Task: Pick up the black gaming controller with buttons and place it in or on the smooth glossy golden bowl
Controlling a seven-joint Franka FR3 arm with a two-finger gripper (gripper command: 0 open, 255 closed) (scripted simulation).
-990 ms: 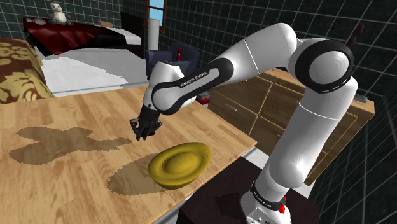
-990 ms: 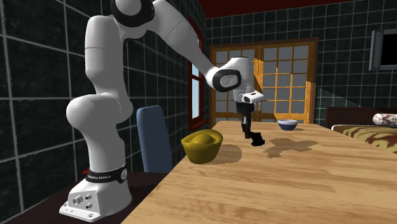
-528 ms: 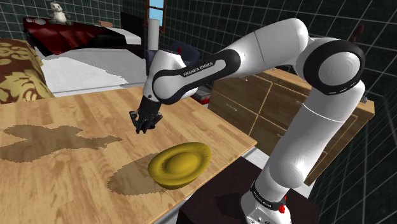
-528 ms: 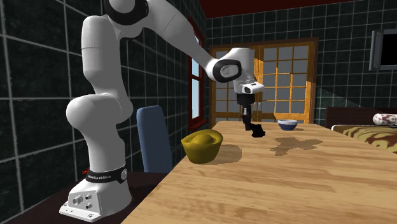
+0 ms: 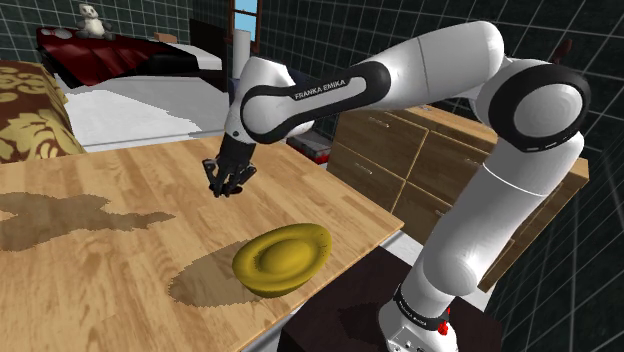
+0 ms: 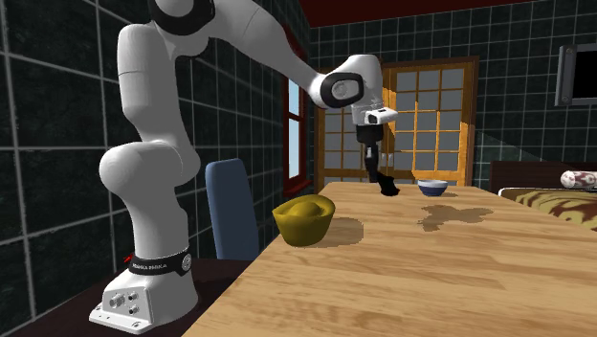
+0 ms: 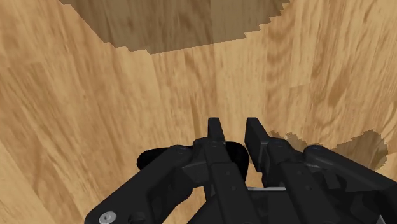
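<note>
The black gaming controller point(image 5: 224, 187) hangs clear above the wooden table point(image 5: 100, 290), with my gripper point(image 5: 229, 180) shut on it. From the second exterior view the controller point(image 6: 388, 186) dangles under the gripper point(image 6: 384, 178), well above the tabletop. Seen from the wrist, the two fingers point(image 7: 215, 135) stand close together over the dark controller point(image 7: 159, 160), with wood grain far below. The glossy golden bowl point(image 5: 283, 257) sits on the table near its edge, below the gripper and toward the stand; it also shows in the second exterior view as the bowl point(image 6: 304, 220).
A small blue bowl point(image 6: 432, 187) stands far back on the table. A blue chair point(image 6: 230, 220) sits beside the table edge. A wooden dresser point(image 5: 430, 165) lies past the table, and a bed point(image 5: 130, 100) behind it. The arm's shadow point(image 5: 60, 220) falls on the wood.
The gripper has risen with the controller and moved away from the table surface, toward the far side. The arm's shadow slid to the shoulder view's left.
</note>
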